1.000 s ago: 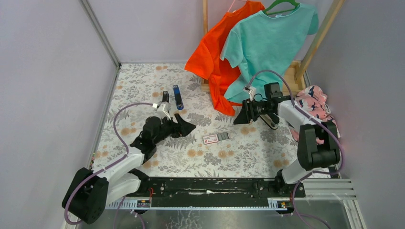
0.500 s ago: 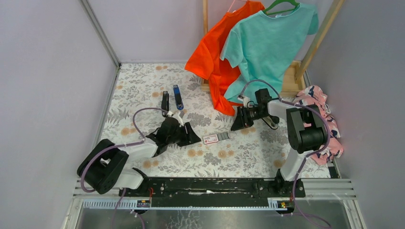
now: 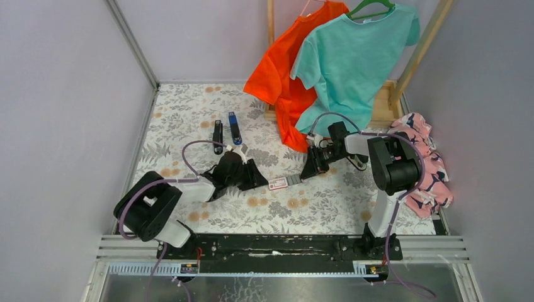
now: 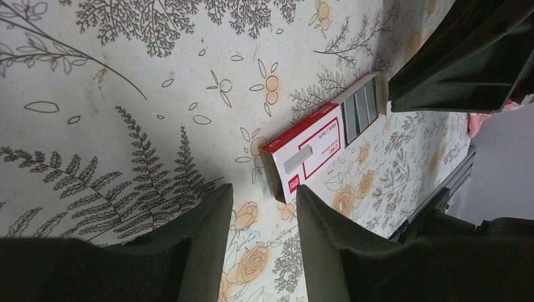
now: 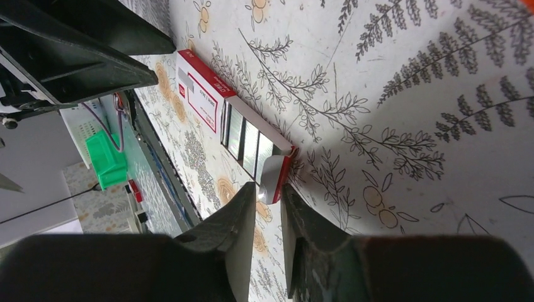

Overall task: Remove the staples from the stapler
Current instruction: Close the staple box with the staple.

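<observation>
The staples point(image 3: 295, 180) are silvery strips in a tray at the end of a red-and-white box point(image 3: 277, 183) on the floral cloth. They also show in the left wrist view point(image 4: 360, 110) and the right wrist view point(image 5: 245, 138). My right gripper point(image 3: 308, 173) has its tips point(image 5: 269, 196) narrowly closed on the box's end flap point(image 5: 272, 177). My left gripper point(image 3: 258, 181) is open and empty point(image 4: 264, 196), with the box's near corner point(image 4: 291, 185) just past its tips. The black stapler point(image 3: 217, 134) lies left of centre, just behind the left gripper.
A slim blue bar point(image 3: 235, 128) lies beside the stapler. An orange shirt point(image 3: 277, 69) and a teal shirt point(image 3: 352, 56) hang on a wooden rack at the back. A pink patterned cloth point(image 3: 423, 157) lies at the right wall.
Both arms have swung inward and down to the box. The left gripper has moved a little away from the stapler. The right gripper's fingers have narrowed at the flap.
</observation>
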Tool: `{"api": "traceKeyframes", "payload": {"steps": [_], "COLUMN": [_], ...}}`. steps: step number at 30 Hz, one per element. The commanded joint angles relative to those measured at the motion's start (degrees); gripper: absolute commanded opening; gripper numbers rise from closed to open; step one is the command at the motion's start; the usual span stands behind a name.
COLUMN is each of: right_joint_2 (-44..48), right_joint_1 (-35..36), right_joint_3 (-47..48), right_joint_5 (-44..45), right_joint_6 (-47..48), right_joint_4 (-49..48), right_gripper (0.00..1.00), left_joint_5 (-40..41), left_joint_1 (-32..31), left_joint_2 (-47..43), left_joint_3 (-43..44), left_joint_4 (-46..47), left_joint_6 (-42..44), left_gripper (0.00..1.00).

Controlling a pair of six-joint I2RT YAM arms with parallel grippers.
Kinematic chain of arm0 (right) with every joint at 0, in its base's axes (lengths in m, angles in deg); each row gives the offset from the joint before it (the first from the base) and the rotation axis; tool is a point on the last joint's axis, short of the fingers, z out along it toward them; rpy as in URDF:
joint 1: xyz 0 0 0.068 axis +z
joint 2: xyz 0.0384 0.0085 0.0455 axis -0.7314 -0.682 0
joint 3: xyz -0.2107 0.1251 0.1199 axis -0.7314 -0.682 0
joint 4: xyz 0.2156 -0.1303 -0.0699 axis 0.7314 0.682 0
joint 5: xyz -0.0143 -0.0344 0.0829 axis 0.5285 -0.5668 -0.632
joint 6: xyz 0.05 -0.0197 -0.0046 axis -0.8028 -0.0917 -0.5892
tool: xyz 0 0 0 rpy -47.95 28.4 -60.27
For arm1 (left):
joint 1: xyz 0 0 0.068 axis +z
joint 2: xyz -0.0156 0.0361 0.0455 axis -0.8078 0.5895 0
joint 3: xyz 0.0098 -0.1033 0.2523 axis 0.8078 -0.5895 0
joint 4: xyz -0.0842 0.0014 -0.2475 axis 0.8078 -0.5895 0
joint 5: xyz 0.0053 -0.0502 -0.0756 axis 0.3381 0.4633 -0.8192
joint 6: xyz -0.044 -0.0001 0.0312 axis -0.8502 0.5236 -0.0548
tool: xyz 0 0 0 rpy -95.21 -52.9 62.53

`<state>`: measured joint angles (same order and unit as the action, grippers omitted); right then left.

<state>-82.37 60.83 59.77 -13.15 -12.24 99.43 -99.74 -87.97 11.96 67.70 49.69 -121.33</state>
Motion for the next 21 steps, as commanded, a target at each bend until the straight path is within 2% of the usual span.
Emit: {"api": "traceKeyframes", "payload": {"steps": [1,7,10,13,21], "right_joint_2": [-1.4,-2.1,-2.0,0.1,0.4], "right_joint_1": [0.7,0.7,0.1,-1.3,-2.7], "right_joint_3": [1.3,1.5,2.7,1.8,0.5], "right_joint_5": [-0.8,-3.1,-8.8,-9.0,-2.3], "right_joint_6": [-1.0,-1.3,0.6,0.3,-2.1], "right_joint_4": [0.0,-0.1,2.0,1.7,-0.1], "right_gripper": [0.27,0.27,0.37,0.43,0.29], "left_joint_5": [-0.3,-0.8,-0.8,-0.6,-0.9], "left_joint_1": [-0.4,-0.6,-0.6,-0.7,-0.6], "left_joint_2": [1.9,3.0,3.1,2.7,3.7], "left_joint_3": [0.9,1.2,1.3,1.0,1.2], "left_joint_4": [0.2,0.5,0.5,0.5,0.6], "left_joint_6": [0.0,0.1,0.2,0.2,0.5], "left_gripper": [0.49,0.46,0.46,0.46,0.45]}}
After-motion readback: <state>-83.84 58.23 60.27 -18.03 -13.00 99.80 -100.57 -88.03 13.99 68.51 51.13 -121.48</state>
